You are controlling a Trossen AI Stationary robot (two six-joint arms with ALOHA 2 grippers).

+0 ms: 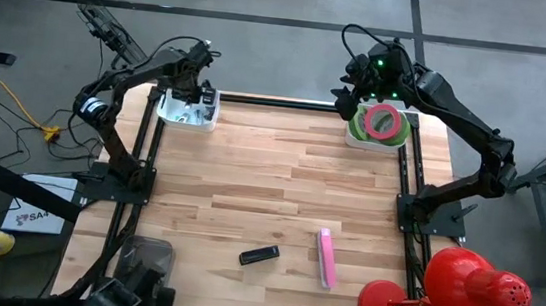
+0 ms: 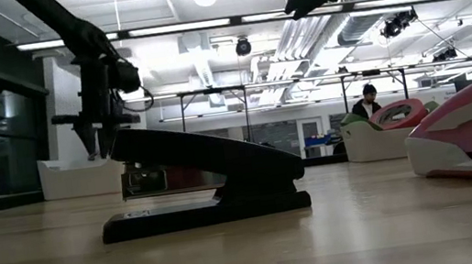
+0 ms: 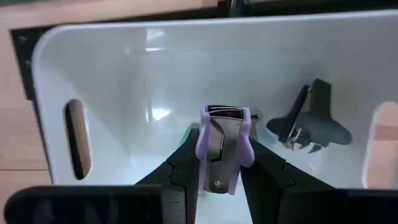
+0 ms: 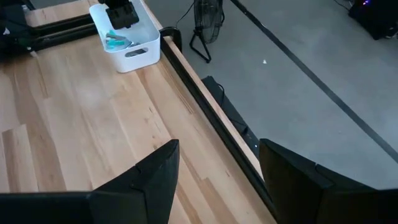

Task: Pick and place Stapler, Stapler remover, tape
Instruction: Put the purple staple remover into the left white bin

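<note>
A purple staple remover (image 3: 222, 149) sits between the fingers of my left gripper (image 3: 221, 171), which reaches into the white bin (image 1: 187, 115) at the table's far left. A black staple remover (image 3: 309, 121) lies on that bin's floor. My right gripper (image 4: 217, 180) is open and holds nothing; it hovers by the white bin (image 1: 359, 133) at the far right, where a pink tape roll (image 1: 384, 120) lies. A black stapler (image 1: 259, 255) and a pink stapler (image 1: 325, 258) lie flat near the table's near edge. My left gripper pinches the purple staple remover by its two purple side grips (image 3: 202, 146), one finger (image 3: 180, 171) on each side. It comes from above, pointing down into the white bin. The remover's metal jaws point away from the fingers toward the bin's floor.
A red desk lamp (image 1: 461, 287) stands at the table's near right corner. The black frame rails (image 1: 405, 186) run along both table sides. The wide middle of the wooden table (image 1: 281, 174) is bare. A person (image 2: 367, 102) sits far behind the table.
</note>
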